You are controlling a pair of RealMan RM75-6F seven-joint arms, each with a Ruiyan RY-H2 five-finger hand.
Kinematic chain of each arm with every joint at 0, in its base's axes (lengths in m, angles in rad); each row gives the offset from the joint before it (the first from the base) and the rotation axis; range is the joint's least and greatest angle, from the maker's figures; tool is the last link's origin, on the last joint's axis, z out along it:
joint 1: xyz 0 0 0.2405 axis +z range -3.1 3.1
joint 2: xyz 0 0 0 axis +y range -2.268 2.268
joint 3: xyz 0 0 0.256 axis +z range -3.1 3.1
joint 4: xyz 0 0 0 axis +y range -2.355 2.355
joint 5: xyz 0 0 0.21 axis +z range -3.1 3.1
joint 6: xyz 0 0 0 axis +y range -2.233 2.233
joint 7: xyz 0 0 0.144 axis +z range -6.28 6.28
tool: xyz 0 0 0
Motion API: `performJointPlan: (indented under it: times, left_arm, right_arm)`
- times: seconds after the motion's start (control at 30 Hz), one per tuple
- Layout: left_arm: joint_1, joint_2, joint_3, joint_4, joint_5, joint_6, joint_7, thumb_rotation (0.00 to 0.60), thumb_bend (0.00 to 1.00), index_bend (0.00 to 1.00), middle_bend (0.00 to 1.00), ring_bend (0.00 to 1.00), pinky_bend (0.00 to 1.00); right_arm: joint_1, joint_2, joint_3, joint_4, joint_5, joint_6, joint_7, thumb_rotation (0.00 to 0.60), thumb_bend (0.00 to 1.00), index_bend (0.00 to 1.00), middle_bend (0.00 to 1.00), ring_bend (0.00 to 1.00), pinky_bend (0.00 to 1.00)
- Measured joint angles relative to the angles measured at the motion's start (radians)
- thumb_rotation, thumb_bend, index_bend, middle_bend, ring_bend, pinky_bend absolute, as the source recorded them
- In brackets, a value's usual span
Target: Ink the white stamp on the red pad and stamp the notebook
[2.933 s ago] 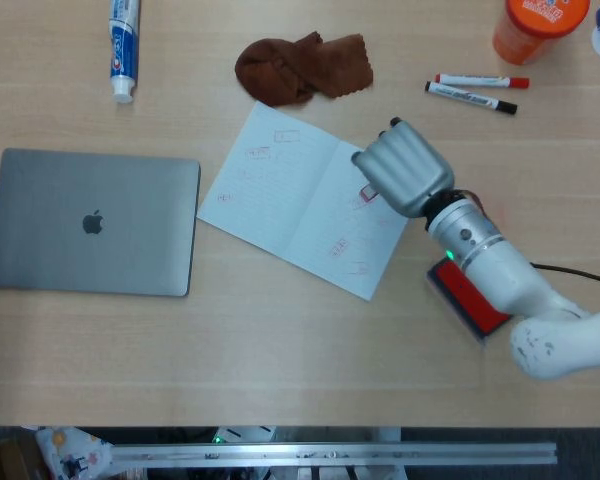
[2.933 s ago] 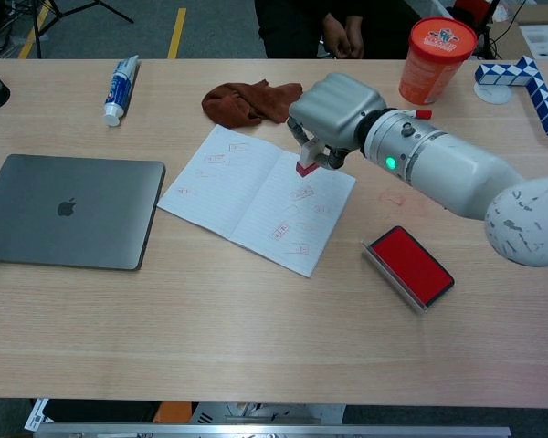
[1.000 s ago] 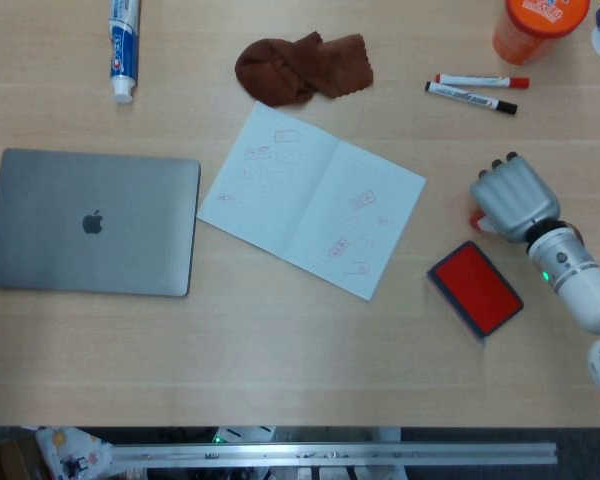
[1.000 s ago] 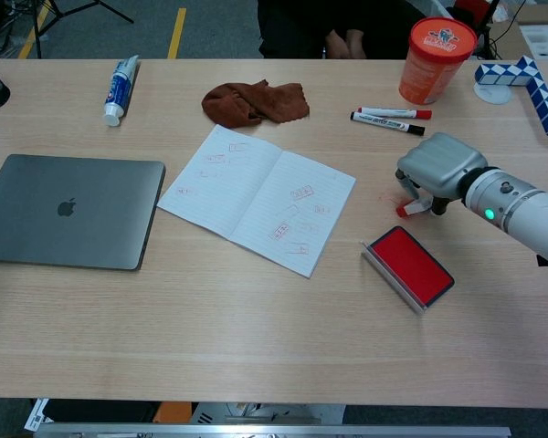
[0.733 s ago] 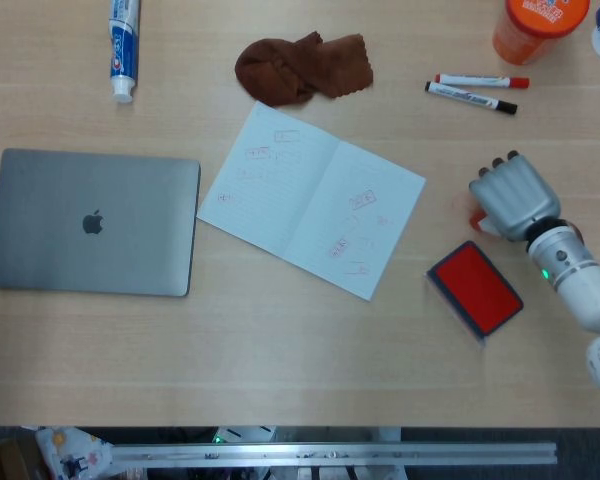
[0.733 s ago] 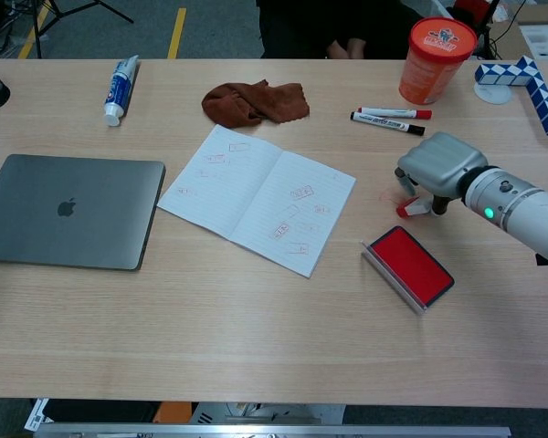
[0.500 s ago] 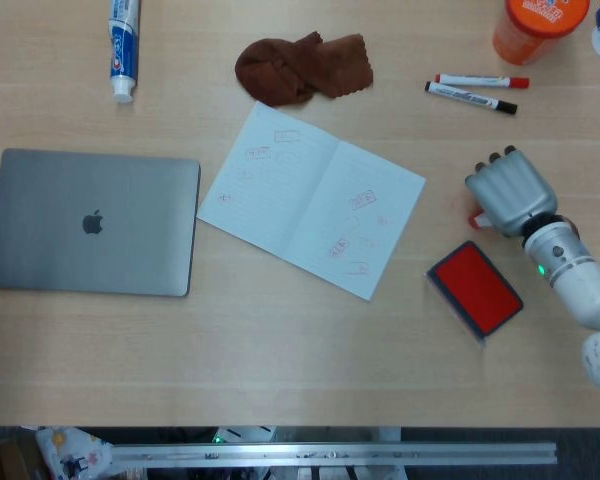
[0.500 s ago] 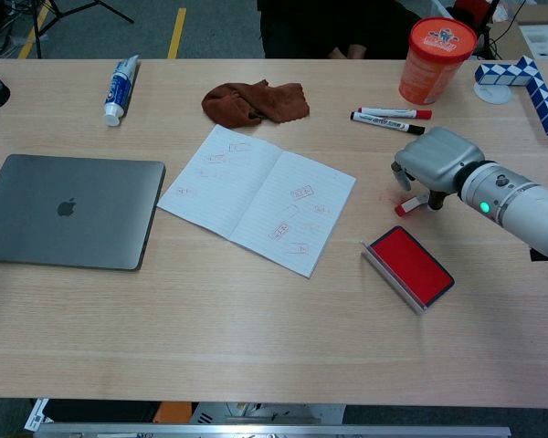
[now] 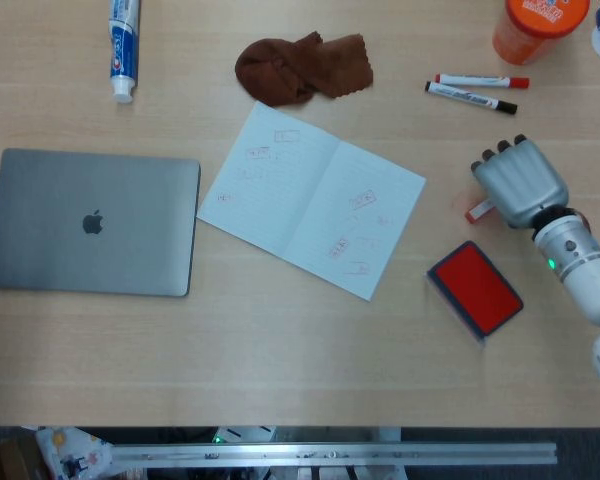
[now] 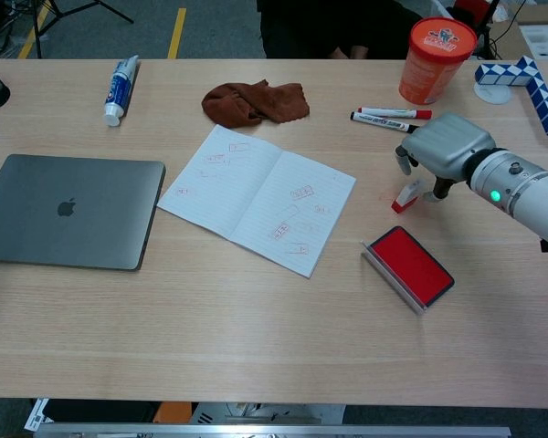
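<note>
Head view: right hand [image 9: 518,182] is seen from above, well right of the notebook [image 9: 311,199] and just above the red pad [image 9: 475,288]. The white stamp [image 9: 479,211] pokes out at the hand's lower left edge, its red end on the table [image 9: 280,340]; whether the fingers touch it cannot be told from here. The notebook lies open, several red stamp marks visible on both pages. A laptop [image 9: 92,222] is closed at the left — a brown cloth [image 9: 302,66] and two markers [image 9: 476,91] lie further up.

Chest view: right hand [image 10: 445,144] is held above the table, fingers apart and released — the white stamp [image 10: 407,194] lies tilted on the table just below them, apparently not gripped. The red pad [image 10: 411,265] sits open, near the stamp, toward the table's front edge. The left hand is only just seen, at the left edge of the head view.
</note>
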Motion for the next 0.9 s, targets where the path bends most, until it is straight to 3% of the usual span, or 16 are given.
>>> performJointPlan:
  times: [0.13,0.2,0.27,0.37,0.57,0.9]
  left_arm:
    - [-0.006,-0.004,-0.006,-0.002,0.004,0.000,0.000,0.600,0.26,0.00,0.00,0.00,0.05]
    - [-0.009,-0.010,-0.010,0.000,0.004,0.002,0.000,0.600,0.26,0.00,0.00,0.00,0.05]
    - [-0.012,-0.019,-0.015,0.005,0.003,0.003,0.000,0.600,0.26,0.00,0.00,0.00,0.05]
    - [-0.015,-0.036,-0.028,0.015,0.000,0.013,0.003,0.600,0.26,0.00,0.00,0.00,0.05]
    - [-0.019,-0.073,-0.059,0.036,-0.006,0.049,0.007,0.600,0.26,0.00,0.00,0.00,0.05]
    - [-0.016,-0.089,-0.063,0.023,0.009,0.080,0.037,0.600,0.26,0.00,0.00,0.00,0.05]
  right_arm:
    - [-0.019,0.058,0.012,-0.063,-0.019,0.044,0.029,0.600,0.16,0.24,0.30,0.26,0.32]
    - [-0.037,0.086,0.021,-0.091,-0.037,0.084,0.053,0.600,0.22,0.22,0.29,0.25,0.32]
    - [-0.061,0.107,0.028,-0.110,-0.066,0.135,0.087,0.600,0.30,0.22,0.29,0.25,0.32]
    - [-0.107,0.139,0.034,-0.131,-0.117,0.220,0.138,0.600,0.34,0.23,0.33,0.25,0.32]
    - [-0.235,0.225,0.035,-0.185,-0.191,0.390,0.224,0.600,0.35,0.31,0.37,0.27,0.32]
    - [-0.453,0.333,0.009,-0.245,-0.279,0.625,0.338,0.600,0.35,0.33,0.39,0.29,0.33]
